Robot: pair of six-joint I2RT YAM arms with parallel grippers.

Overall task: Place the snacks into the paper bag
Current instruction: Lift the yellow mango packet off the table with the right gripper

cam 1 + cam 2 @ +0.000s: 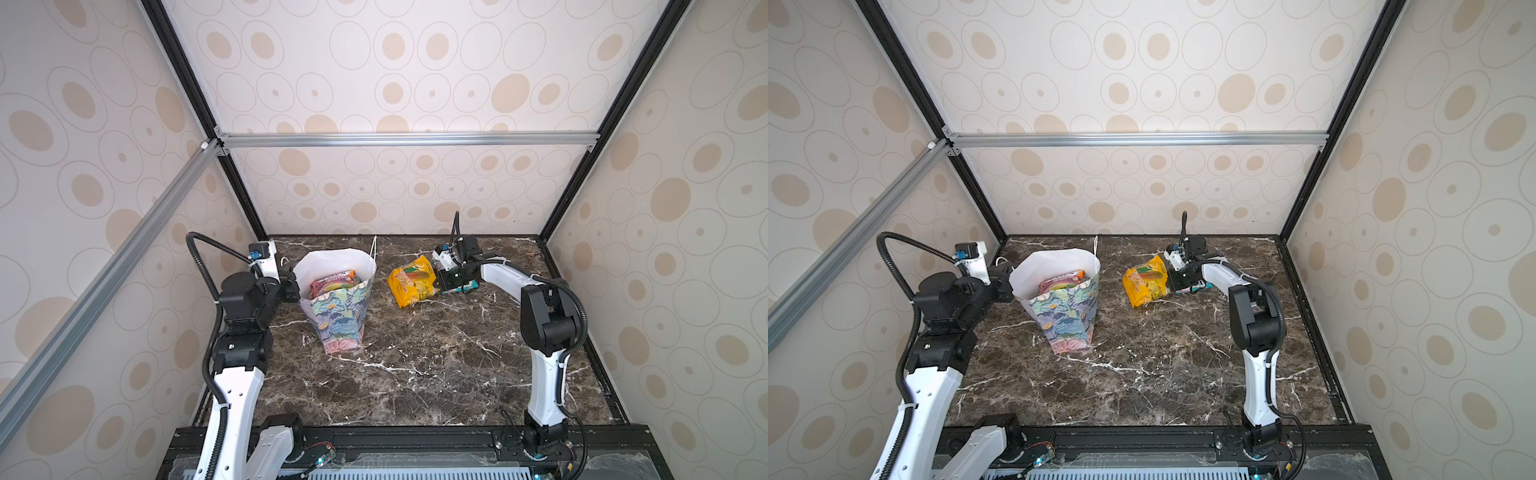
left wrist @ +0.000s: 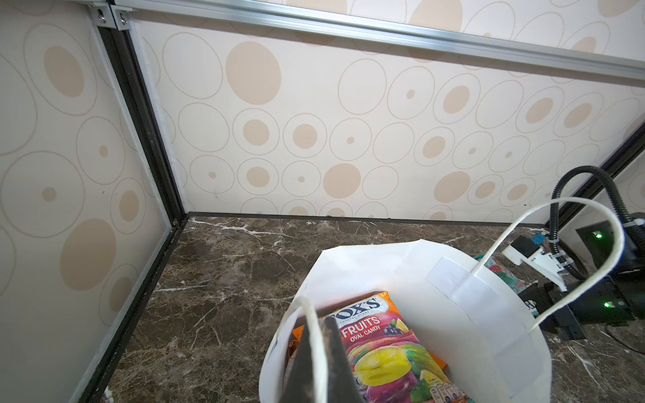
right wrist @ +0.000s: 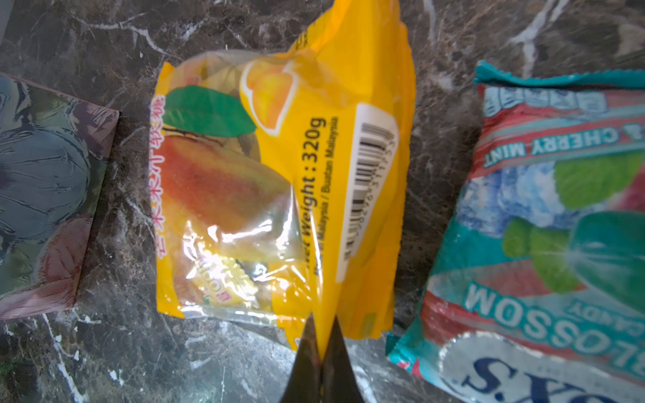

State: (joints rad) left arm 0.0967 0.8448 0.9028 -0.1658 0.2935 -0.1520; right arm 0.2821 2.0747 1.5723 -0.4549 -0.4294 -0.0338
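Two packets remain outside the paper bag, both on the right side of the counter.

- Right gripper: jaws pinched together on the near edge of the yellow packet, mango print and barcode facing the wrist camera. In both top views the packet juts from the gripper toward the bag. Whether it is clear of the counter cannot be told.
- Teal packet: lies flat just beside the yellow one, not gripped. In a top view only a sliver of it shows under the right arm.
- Paper bag: stands upright on the left half of the counter, mouth open, well apart from the yellow packet. Its floral corner shows at the edge of the right wrist view.
- Left gripper: closed on the bag's near cord handle at the rim, with a dark finger on each side of the cord. From above the gripper sits against the bag's left side.
- Inside the bag: a fruits packet lies on top, "FOX'S" lettering readable, with orange edges of another beneath. It also shows from above.
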